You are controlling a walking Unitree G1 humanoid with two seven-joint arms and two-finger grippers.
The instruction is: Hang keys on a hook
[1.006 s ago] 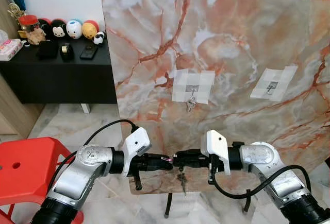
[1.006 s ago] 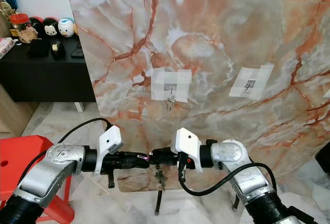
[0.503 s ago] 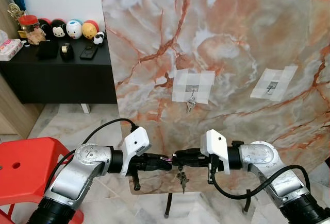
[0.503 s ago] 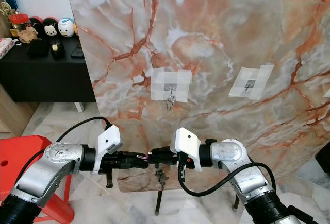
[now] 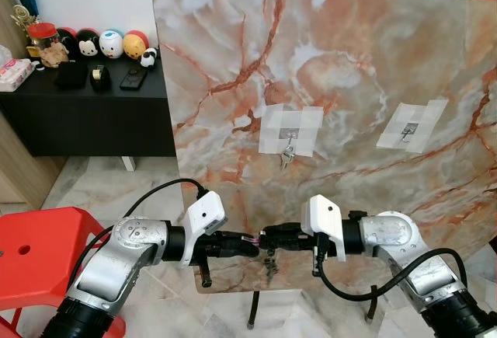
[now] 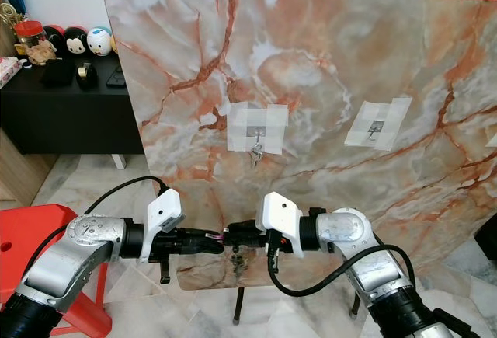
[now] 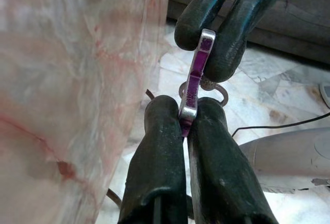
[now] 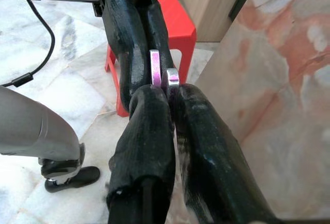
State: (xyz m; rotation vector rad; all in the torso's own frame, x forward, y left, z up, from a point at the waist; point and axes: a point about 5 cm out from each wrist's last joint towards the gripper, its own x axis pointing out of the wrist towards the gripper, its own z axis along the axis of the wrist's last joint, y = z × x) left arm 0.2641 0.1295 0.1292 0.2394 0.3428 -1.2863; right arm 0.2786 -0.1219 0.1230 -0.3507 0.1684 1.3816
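- Risk: both pincers pinch the same purple carabiner [image 7: 195, 77]; if one lets go before the other grips firmly, the keys [image 5: 269, 264] hanging under it could drop to the marble floor [image 5: 109, 190].
- The left pincer [image 5: 252, 245] and right pincer [image 5: 268, 239] meet tip to tip, forearms level, low before the marble board [image 5: 349, 74].
- The free hook [image 5: 409, 130] sits well above and right of the right pincer, on tape; the nearer hook [image 5: 290, 134] already carries keys.

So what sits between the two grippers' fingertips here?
A purple carabiner, pinched at either end by the left gripper and right gripper, keys dangling below; clearest in the left wrist view.
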